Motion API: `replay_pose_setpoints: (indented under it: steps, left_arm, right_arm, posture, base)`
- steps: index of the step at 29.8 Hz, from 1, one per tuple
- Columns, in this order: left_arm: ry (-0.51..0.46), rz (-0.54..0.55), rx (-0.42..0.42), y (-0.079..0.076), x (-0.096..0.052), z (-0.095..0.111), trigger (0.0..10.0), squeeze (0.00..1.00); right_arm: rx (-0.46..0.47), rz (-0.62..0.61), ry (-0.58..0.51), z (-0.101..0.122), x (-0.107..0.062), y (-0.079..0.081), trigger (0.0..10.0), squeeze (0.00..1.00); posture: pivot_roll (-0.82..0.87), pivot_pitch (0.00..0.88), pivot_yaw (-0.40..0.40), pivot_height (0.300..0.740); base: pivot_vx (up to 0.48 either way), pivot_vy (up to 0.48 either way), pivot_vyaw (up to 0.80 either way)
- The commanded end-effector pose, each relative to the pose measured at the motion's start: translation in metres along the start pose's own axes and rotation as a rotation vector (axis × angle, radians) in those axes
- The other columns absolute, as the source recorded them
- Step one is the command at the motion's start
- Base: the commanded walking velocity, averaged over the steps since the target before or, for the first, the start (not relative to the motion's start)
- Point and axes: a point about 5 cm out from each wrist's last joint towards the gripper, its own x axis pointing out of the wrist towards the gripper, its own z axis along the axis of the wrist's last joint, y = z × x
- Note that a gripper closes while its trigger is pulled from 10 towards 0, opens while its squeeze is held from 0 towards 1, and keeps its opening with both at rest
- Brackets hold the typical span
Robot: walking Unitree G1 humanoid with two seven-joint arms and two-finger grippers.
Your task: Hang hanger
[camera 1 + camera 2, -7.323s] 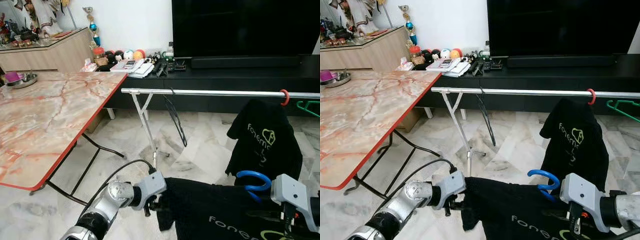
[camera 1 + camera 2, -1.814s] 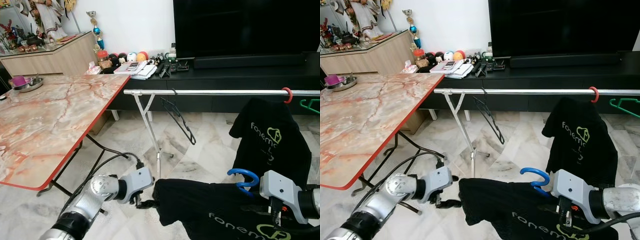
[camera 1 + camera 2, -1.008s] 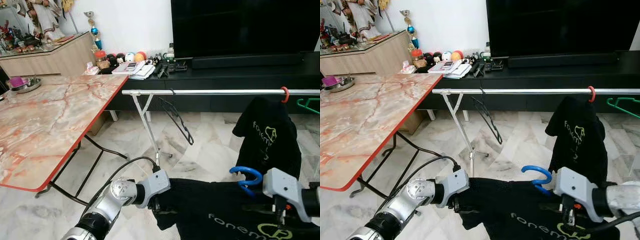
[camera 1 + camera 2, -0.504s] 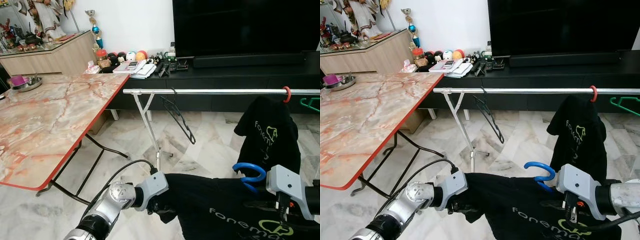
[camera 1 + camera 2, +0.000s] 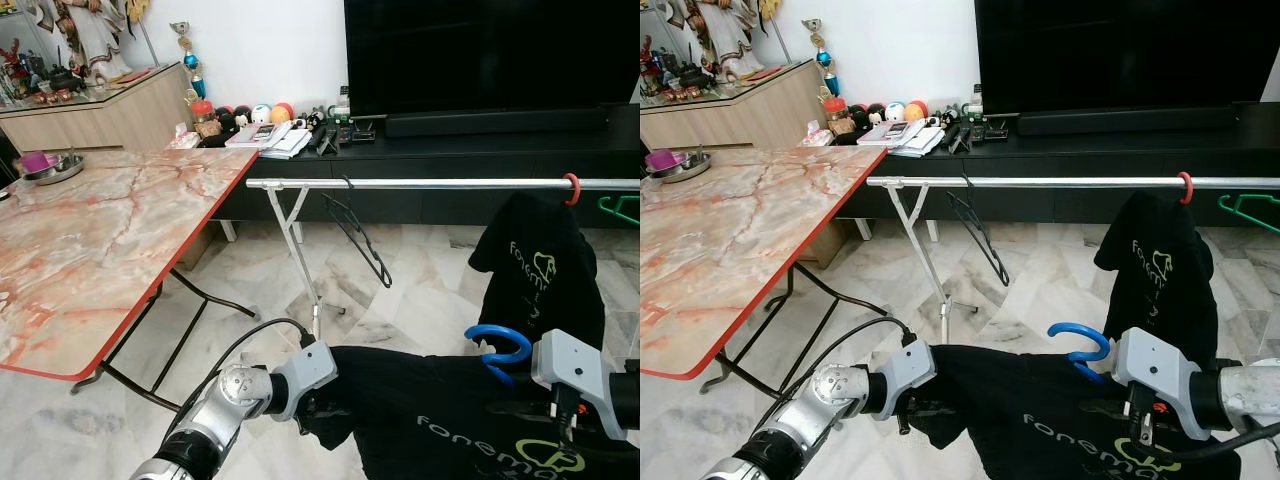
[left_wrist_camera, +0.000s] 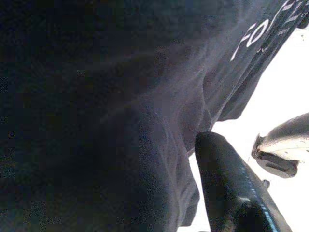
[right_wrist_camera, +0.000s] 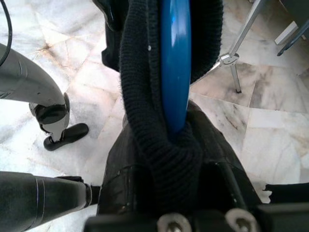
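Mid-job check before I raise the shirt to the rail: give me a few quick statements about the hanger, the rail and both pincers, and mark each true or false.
1. The blue hanger carrying the black T-shirt is hooked on the metal rail. False: it is held low, in front of the rail, at the right pincer.
2. A second black T-shirt hangs from the rail on a red hook. True.
3. The bare black hanger on the rail carries a shirt. False: it hangs empty.
4. The left pincer is at the shirt's left edge. True.
5. A green hanger sits at the rail's far right. True.
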Motion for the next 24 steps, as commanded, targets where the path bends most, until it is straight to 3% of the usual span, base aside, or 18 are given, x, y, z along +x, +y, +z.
replay_pose_setpoints:
  steps: [1,24]
  left_arm:
    - [0.013,0.019,-0.013,0.004,-0.008,-0.006,0.0,0.00]
    - [-0.009,0.063,-0.042,0.016,-0.028,-0.009,0.0,0.00]
  right_arm:
    - [-0.040,0.005,-0.043,0.011,0.002,0.000,10.0,0.00]
    - [-0.023,-0.006,-0.045,0.006,0.013,0.003,10.0,0.00]
  posture:
    - [-0.03,0.000,0.119,0.740]
    - [-0.02,0.000,0.141,0.740]
  base:
    - [0.000,0.000,0.00]
    - [0.000,0.000,0.00]
